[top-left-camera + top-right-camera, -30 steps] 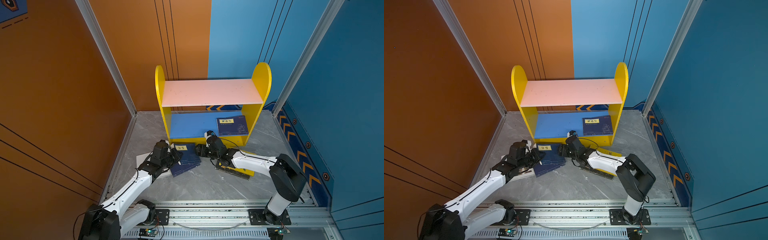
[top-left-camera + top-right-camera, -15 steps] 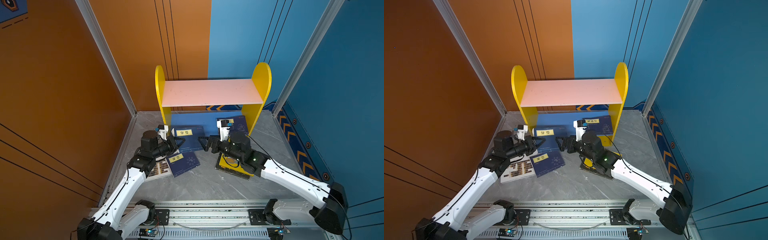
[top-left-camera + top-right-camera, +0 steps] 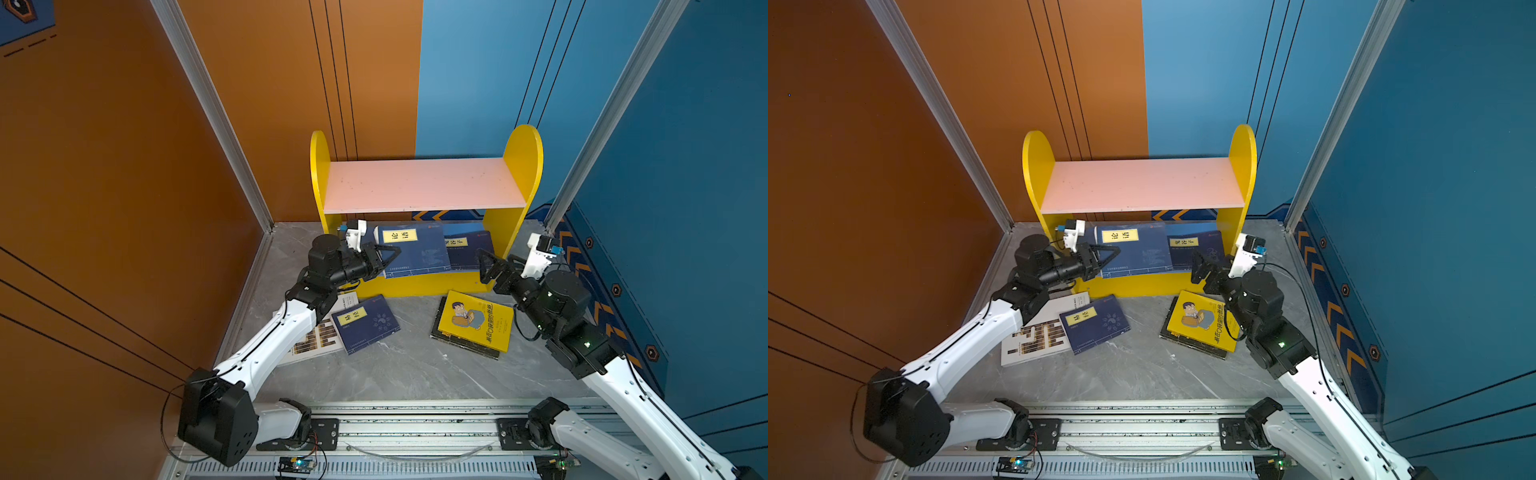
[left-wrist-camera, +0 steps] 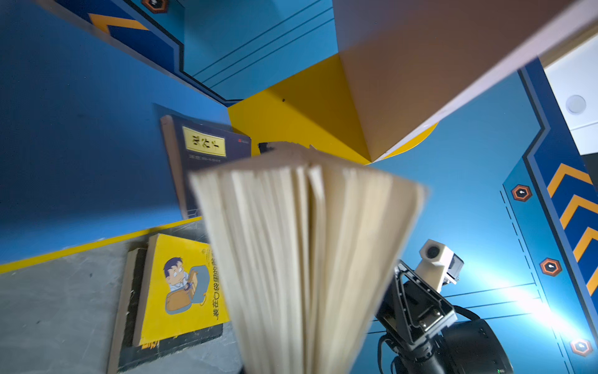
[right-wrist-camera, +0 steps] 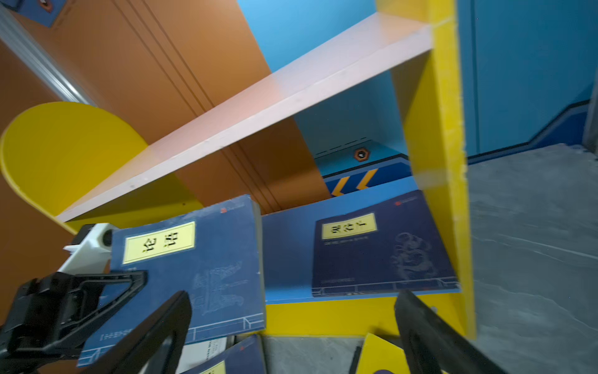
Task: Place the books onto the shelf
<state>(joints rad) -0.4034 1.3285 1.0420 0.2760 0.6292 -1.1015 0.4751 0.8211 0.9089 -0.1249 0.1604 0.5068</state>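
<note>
While the left gripper (image 3: 388, 255) pinches the 9 o'clock edge of a navy book (image 3: 415, 253), that book hangs tilted over the lower board (image 5: 288, 246) of the shelf (image 3: 521, 166), and its near edge juts past the yellow lip (image 3: 415, 286). A second navy book (image 3: 467, 247) lies flat on the board at the 3 o'clock end; the two overlap in both top views, but I cannot tell whether they touch. The right gripper (image 3: 496, 264) is spread wide and empty, just beside the shelf's side panel at 3 o'clock.

On the floor, a third navy book (image 3: 365, 324) lies partly on a white one (image 3: 1038, 336) at the shelf's 7 o'clock, and a yellow book (image 3: 476, 320) lies on a black one (image 3: 461, 347) at 5 o'clock.

Letting go now is the main risk, I judge: with so much overhanging the lip, the book could tip off onto the floor. The left wrist view shows its pages fanned, so the grip may hold only part of the block, and it could sag or slip. Pushing deeper could shove the resting book, or knock the gripper against the pink board (image 3: 424, 189).
</note>
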